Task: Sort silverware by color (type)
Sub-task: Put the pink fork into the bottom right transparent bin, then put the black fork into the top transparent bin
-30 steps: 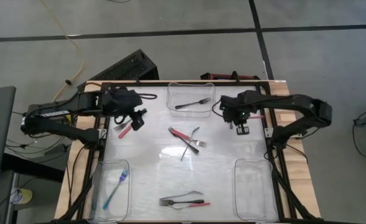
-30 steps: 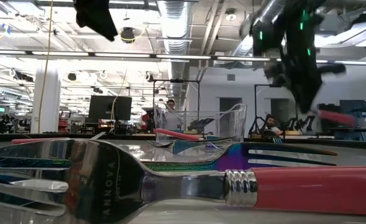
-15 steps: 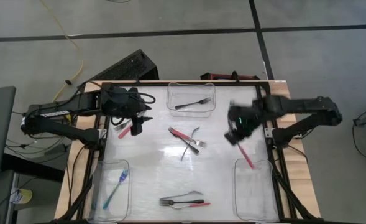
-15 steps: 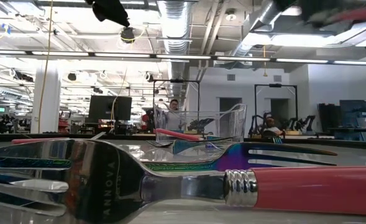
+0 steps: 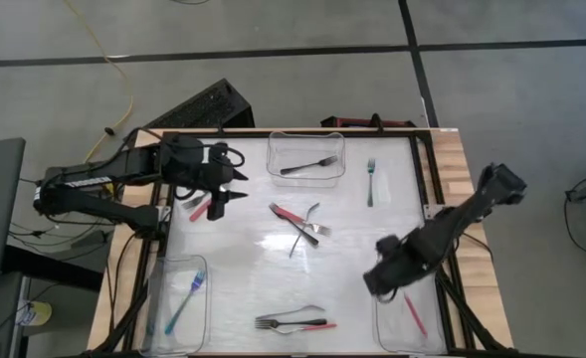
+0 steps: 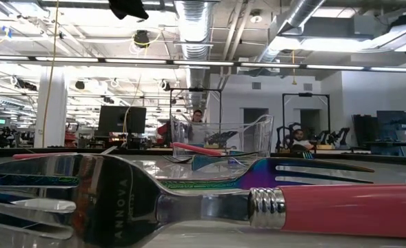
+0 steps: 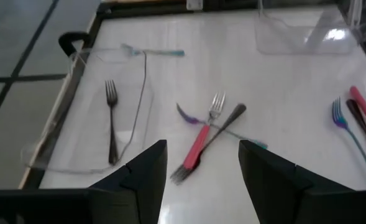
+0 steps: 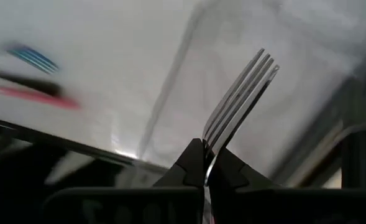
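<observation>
My right gripper [image 5: 384, 280] is shut on a red-handled fork [image 8: 238, 93] at the far left corner of the near right bin [image 5: 424, 336]. My left gripper [image 5: 221, 196] [image 7: 201, 168] is open and empty above the table's far left. A red-handled utensil [image 5: 199, 208] lies on the table just beside it. At the table's middle, a red-handled fork [image 5: 285, 213], a dark utensil and a purple one lie crossed [image 7: 209, 127]. A dark fork [image 5: 307, 165] lies in the far bin. A blue fork [image 5: 185, 301] lies in the near left bin. A teal fork [image 5: 370, 182] lies on the table right of the far bin. My right gripper pinches the fork between its two fingers at the silver neck just below the tines [image 8: 211, 144]. The tines stick out past the fingertips. The red handle [image 5: 412, 316] reaches out over the near right bin. The fork is lifted clear.
Several more utensils lie in a pile [image 5: 294, 322] at the table's near middle, close before the low camera [image 6: 327, 210]. Clear bins stand at the far middle [image 5: 273, 149], near left [image 5: 159, 298] and near right. A dark frame runs round the table.
My right gripper has swung from beside the far bin toward the table's near edge, carrying the red-handled fork to the near right bin. The teal fork it stood over now shows. My left gripper has edged slightly toward the table's right.
</observation>
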### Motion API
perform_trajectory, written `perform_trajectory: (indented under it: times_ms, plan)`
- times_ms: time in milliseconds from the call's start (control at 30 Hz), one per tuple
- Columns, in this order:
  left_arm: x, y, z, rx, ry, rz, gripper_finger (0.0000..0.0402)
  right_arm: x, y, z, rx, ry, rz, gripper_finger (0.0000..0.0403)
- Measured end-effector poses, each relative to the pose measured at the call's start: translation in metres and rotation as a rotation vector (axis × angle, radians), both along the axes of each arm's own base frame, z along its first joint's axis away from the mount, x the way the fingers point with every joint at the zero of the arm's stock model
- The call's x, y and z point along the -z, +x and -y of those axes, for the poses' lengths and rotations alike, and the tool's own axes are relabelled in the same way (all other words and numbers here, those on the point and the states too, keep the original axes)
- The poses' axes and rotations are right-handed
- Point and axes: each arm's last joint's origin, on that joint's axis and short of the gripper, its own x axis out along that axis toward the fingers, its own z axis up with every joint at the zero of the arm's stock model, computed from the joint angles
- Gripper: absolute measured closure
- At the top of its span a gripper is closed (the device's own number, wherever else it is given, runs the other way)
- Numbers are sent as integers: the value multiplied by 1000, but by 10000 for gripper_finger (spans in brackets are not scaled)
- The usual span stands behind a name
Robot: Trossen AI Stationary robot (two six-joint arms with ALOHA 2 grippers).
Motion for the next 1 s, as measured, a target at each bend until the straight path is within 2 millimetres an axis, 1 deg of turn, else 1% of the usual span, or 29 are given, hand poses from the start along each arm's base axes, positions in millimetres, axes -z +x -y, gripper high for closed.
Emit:
perform_trajectory:
  times_ms: [67, 200, 300, 367, 467, 567, 767, 867, 1000]
  plan:
    - [-2, 1, 0, 2, 0, 27, 217, 11, 4, -8, -17, 6, -60, 377]
    - [-6, 3, 0, -2, -2, 77, 217, 30, 12, -17, -69, -21, -125, 377]
    - [-8, 4, 0, -21, -34, 105, 217, 43, 16, -18, -99, -73, -190, 377]
    - [-8, 4, 0, -34, -59, 111, 217, 48, 18, -14, -109, -104, -246, 373]
    - [-8, 4, 0, -46, -84, 114, 217, 52, 22, -12, -153, -102, -248, 359]
    - [-7, 4, 0, -65, -121, 114, 217, 52, 24, -7, -207, -83, -244, 335]
    - [-6, 3, 0, -93, -169, 109, 217, 45, 28, 6, -290, 38, -253, 274]
    - [-5, 3, -1, -109, -180, 101, 217, 36, 25, 10, -353, 66, -208, 243]
    - [-4, 2, 0, -124, -202, 101, 217, 16, 15, 23, -427, 88, -123, 217]
